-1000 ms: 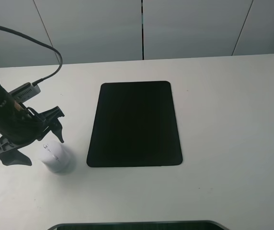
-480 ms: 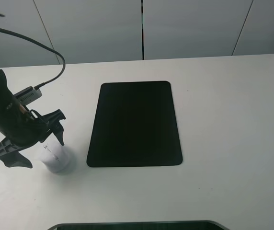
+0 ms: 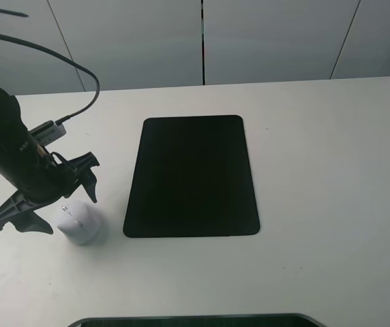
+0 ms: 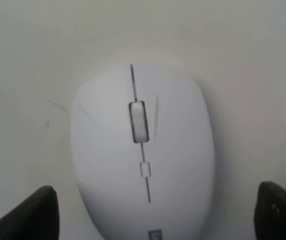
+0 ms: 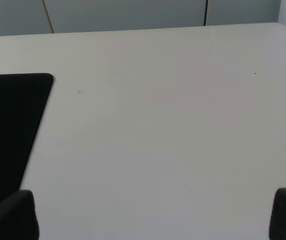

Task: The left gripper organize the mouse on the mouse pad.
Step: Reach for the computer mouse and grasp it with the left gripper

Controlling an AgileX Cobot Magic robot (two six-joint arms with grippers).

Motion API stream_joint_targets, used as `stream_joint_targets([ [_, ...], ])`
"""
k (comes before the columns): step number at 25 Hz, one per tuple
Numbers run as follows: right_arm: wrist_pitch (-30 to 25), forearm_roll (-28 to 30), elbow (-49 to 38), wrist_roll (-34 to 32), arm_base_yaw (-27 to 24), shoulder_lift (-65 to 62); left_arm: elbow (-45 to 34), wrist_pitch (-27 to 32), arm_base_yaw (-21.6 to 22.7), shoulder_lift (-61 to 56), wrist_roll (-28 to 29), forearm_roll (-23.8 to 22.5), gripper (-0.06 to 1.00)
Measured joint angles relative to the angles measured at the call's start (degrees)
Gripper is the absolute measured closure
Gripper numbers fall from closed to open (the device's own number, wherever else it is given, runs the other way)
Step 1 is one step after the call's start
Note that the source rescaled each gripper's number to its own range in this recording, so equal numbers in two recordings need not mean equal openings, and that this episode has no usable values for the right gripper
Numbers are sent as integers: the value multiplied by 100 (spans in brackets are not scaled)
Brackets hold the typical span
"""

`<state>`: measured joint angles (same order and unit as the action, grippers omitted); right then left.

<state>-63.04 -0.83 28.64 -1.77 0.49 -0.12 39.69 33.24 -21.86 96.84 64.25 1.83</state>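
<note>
The white mouse (image 3: 79, 223) lies on the white table, left of the black mouse pad (image 3: 191, 176) and apart from it. My left gripper (image 3: 57, 202) hangs open over the mouse's rear end, one finger (image 3: 90, 185) on its pad side and the other (image 3: 19, 219) on its outer side. In the left wrist view the mouse (image 4: 143, 145) fills the middle with its grey wheel up, and the gripper (image 4: 155, 217) shows a black fingertip (image 4: 33, 215) at each lower corner, neither touching it. My right gripper (image 5: 148, 220) is open above bare table, with the pad's corner (image 5: 8, 120) nearby.
A black cable (image 3: 58, 61) arcs from the left arm over the table's back left. A dark edge (image 3: 195, 320) runs along the table's front. Grey wall panels stand behind the table's back edge.
The left arm has shifted slightly right and toward the mouse, its fingers now straddling more of it. The mouse and pad have not moved.
</note>
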Motion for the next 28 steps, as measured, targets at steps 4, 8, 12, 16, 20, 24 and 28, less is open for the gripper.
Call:
stream_joint_targets([
  [4,0,0,0,0,0,0,0,0,0,0,0,0,-6],
  [8,0,0,0,0,0,0,0,39,0,0,0,0,-6],
  [12,0,0,0,0,0,0,9,28,0,24,0,0,-6],
  [16,0,0,0,0,0,0,9,28,-40,124,0,0,-6],
  [20,0,0,0,0,0,0,70,42,-72,234,0,25,-6],
  [24,0,0,0,0,0,0,154,117,-82,363,0,25,-6],
  [28,0,0,0,0,0,0,167,211,-82,438,0,25,-6],
])
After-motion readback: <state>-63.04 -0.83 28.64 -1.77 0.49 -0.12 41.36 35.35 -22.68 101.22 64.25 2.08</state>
